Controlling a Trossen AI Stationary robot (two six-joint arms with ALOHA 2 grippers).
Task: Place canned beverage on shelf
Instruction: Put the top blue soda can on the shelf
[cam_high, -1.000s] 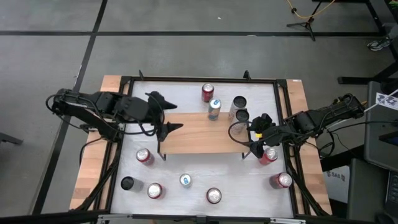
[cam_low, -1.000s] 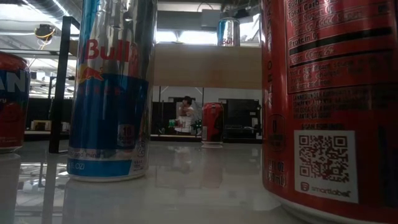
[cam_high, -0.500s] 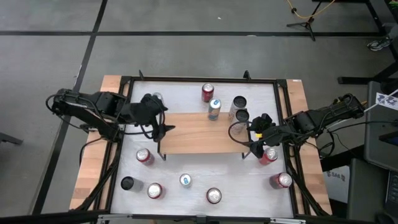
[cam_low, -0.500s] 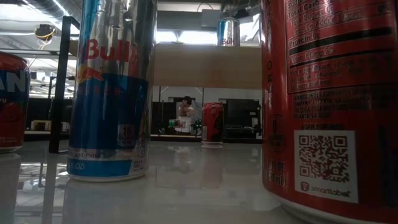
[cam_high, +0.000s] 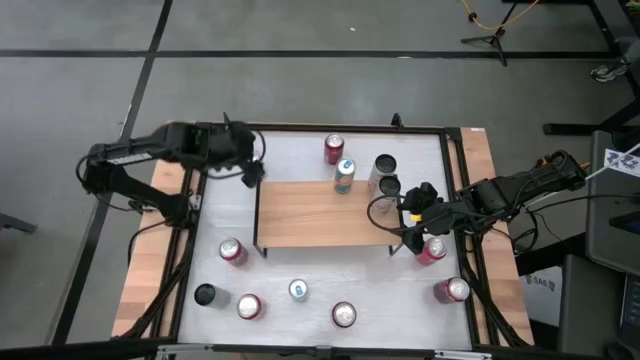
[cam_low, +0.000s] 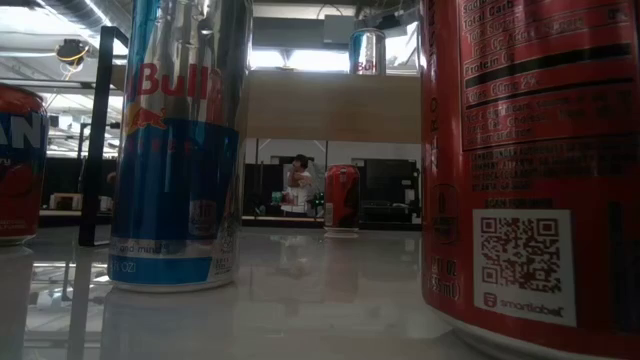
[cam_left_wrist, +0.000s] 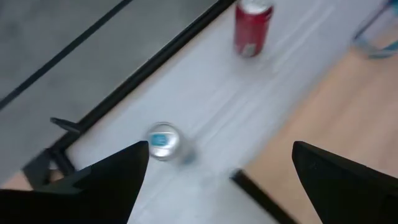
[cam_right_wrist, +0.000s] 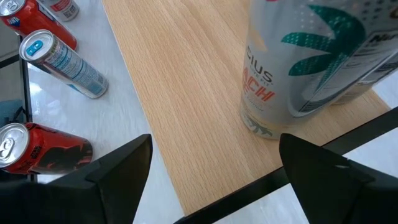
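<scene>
The shelf (cam_high: 320, 212), a light wooden board on thin black legs, stands mid-table. On it are a blue-and-silver can (cam_high: 344, 175) and two silver cans (cam_high: 386, 176) at its far right corner; the right wrist view shows one (cam_right_wrist: 292, 68) upright on the board. My left gripper (cam_high: 248, 168) hangs open over the table's far left part, above a small silver can with a blue top (cam_left_wrist: 163, 142). It touches nothing. My right gripper (cam_high: 406, 226) stands open at the shelf's right end (cam_right_wrist: 186, 93), nothing between its fingers.
A red can (cam_high: 334, 148) stands beyond the shelf's far edge. Several more cans stand on the white table: near left (cam_high: 232, 250), along the near edge (cam_high: 298, 290), and on the right (cam_high: 432, 248). A black frame (cam_high: 300, 127) rims the table. Two cans (cam_low: 180, 150) fill the low view.
My left gripper has swung from over the shelf's left end toward the table's far edge and slightly left, tipping further down, and has stayed open. My right arm has kept still. No can has moved.
</scene>
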